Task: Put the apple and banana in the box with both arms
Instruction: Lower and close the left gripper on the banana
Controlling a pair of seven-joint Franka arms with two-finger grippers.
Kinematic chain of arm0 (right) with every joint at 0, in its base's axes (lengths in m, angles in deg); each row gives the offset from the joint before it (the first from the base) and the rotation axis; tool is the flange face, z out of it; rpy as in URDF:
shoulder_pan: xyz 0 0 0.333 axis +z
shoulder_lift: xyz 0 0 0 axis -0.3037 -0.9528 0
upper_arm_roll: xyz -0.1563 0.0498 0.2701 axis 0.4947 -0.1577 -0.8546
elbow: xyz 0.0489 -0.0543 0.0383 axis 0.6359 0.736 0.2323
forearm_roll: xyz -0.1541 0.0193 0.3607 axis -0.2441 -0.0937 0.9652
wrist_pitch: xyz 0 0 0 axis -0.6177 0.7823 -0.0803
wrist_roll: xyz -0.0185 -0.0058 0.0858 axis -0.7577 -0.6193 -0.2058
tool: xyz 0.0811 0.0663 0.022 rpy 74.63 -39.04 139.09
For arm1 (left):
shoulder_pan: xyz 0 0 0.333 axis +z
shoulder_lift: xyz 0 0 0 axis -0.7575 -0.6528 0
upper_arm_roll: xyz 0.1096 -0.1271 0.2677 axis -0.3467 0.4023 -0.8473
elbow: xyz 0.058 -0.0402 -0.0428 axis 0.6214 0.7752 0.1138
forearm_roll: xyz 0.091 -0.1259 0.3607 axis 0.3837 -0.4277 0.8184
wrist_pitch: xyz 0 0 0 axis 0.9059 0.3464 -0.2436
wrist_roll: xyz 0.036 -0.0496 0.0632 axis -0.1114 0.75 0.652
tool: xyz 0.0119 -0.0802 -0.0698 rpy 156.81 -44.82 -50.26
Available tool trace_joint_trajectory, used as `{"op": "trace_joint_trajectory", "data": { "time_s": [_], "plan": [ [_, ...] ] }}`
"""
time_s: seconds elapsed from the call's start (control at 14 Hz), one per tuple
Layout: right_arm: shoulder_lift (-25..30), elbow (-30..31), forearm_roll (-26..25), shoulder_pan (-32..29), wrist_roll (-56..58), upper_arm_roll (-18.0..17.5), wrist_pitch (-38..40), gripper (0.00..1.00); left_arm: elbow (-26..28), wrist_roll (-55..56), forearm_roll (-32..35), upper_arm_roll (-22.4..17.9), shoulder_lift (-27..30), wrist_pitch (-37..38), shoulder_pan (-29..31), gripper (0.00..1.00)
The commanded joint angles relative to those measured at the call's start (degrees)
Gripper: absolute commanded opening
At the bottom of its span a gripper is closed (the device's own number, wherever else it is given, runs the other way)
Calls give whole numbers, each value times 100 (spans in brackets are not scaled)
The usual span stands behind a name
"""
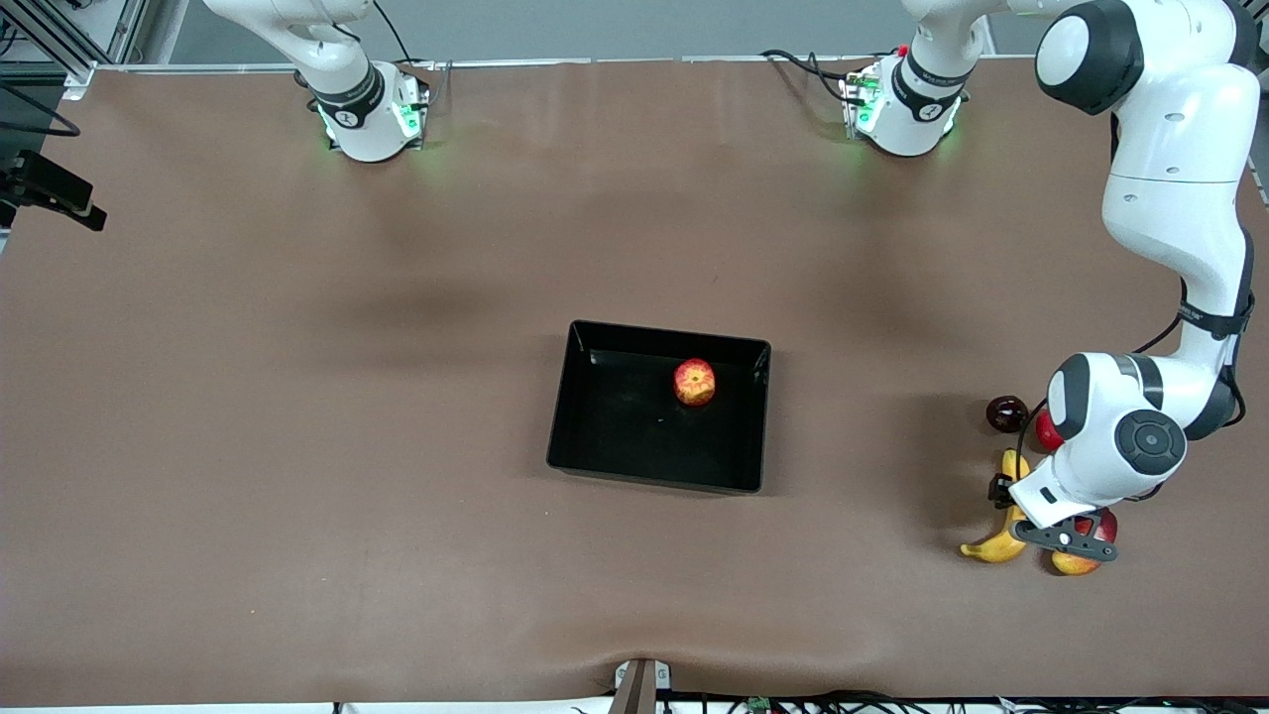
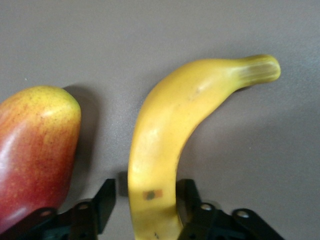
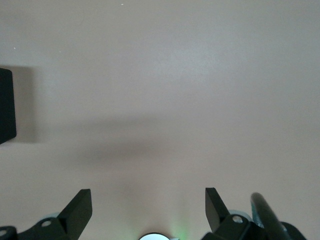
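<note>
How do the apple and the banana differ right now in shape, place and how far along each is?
The apple is small, round and red streaked with yellow; the banana is long, curved and yellow. The apple already sits in the box; the banana lies on the table toward the left arm's end, beside a mango. Nothing touches the apple, while the left gripper straddles the banana, fingers open. The right gripper waits open over bare table.

My left arm (image 1: 1120,446) covers the banana's (image 1: 1001,540) middle; mango (image 2: 35,160) cut off at the edge; right gripper at the far left of front view.
</note>
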Motion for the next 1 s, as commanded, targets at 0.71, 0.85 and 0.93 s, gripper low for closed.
{"op": "trace_joint_trajectory", "data": {
  "time_s": [0.71, 0.85, 0.93],
  "plan": [
    [71, 48, 119, -125, -63, -65, 12, 100, -18, 525, 46, 744, 884, 1265, -311, 0],
    [71, 48, 119, -125, -63, -65, 12, 100, -18, 1096, 55, 1104, 1007, 1546, -337, 0],
    [71, 48, 119, -125, -63, -65, 12, 100, -18, 1403, 55, 1280, 1051, 1670, -337, 0]
  ]
}}
